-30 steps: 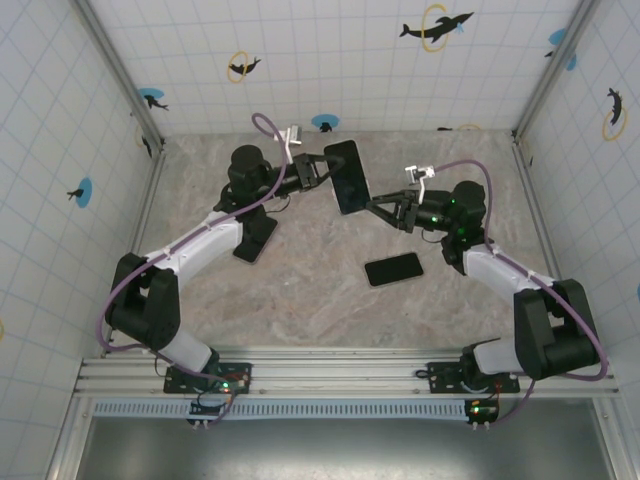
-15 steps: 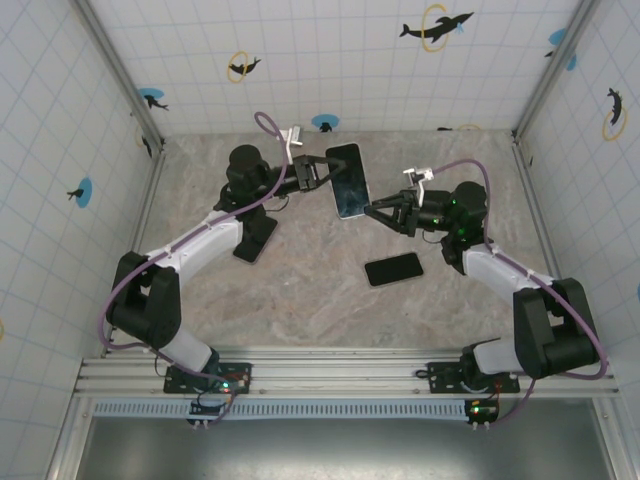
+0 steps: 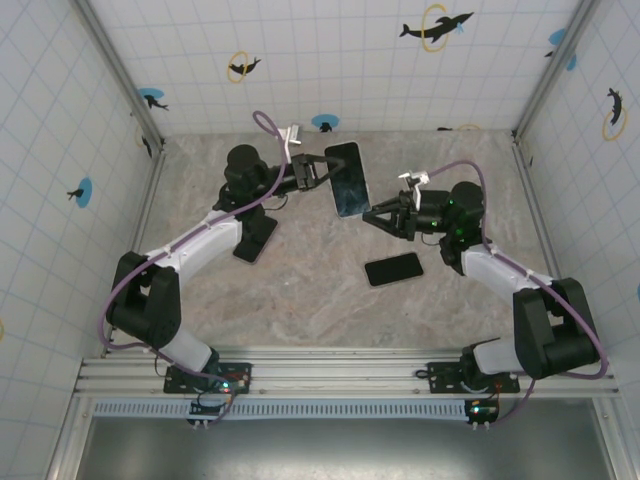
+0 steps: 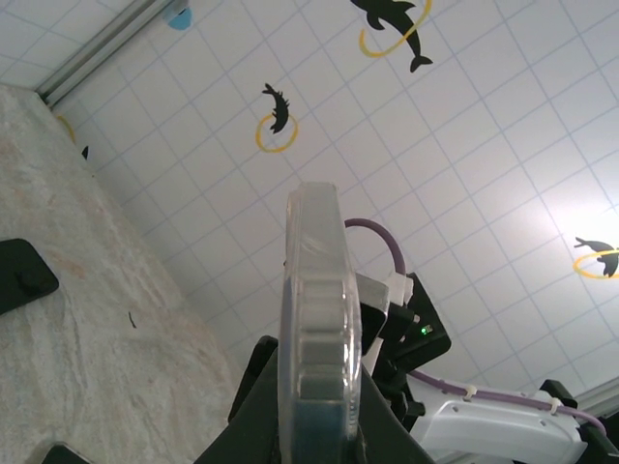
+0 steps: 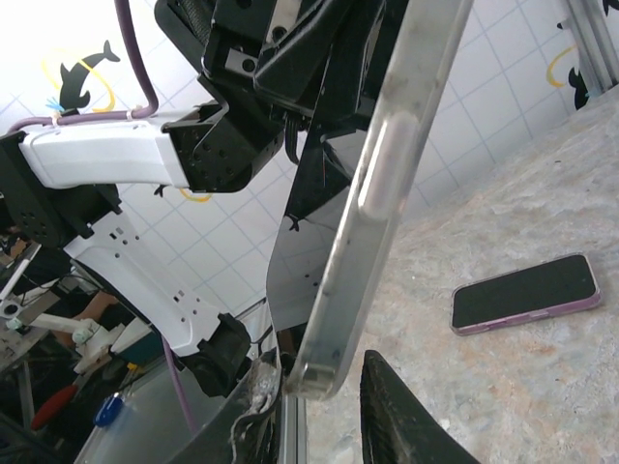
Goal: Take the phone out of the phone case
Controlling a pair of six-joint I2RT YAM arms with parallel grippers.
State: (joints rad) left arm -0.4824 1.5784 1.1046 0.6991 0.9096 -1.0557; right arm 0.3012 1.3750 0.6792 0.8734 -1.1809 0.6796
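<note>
Left gripper (image 3: 325, 172) pinching phone case (image 3: 347, 182), raised

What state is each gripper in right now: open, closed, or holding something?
Left gripper: closed on the phone case.
Right gripper: open, straddling the case's lower corner.

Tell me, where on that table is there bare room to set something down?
Free: the broad near strip between the lying phone and the front rail, and the far-right corner beyond the right arm. Crowded: mid-back, where the left gripper holds the clear case aloft with the right gripper at its lower edge.
</note>
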